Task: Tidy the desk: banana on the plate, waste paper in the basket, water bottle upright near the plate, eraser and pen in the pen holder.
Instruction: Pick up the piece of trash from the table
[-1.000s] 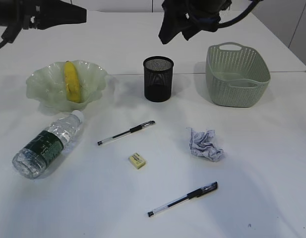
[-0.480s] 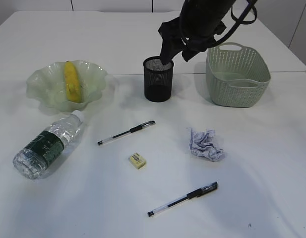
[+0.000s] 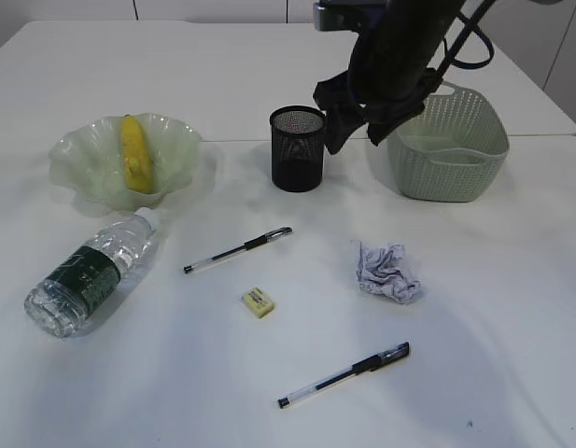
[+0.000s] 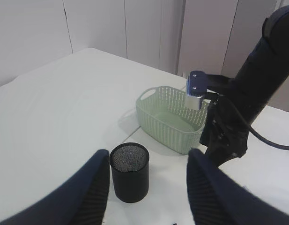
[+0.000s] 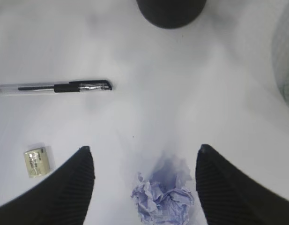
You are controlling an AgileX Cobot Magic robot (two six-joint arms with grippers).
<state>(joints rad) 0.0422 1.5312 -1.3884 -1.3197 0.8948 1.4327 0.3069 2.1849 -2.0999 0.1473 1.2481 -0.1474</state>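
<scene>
Exterior: R gripper (image 3: pixel 348 126) up top centre-right, between holder (image 3: pixel 298 147) and basket (image 3: pixel 446 140), wide, empty; paper (image 3: pixel 388 272) lies below it, mid-right on the bench (image 3: pixel 512 308). L gripper not seen here. L wrist: L gripper (image 4: pixel 146 187) half-wide, empty, high over the holder, far from the paper. R wrist: paper (image 5: pixel 163 199) bottom centre between the spread fingers (image 5: pixel 69 187), no clear long axis; R arm nearer, prob. drops straight onto it.

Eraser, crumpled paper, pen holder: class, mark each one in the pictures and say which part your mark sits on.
Eraser (image 3: pixel 258 301): exterior view, middle of its top face.
Crumpled paper (image 3: pixel 388 272): exterior view, centre of the wad.
Pen holder (image 3: pixel 297 157): exterior view, front of the mesh wall.
</scene>
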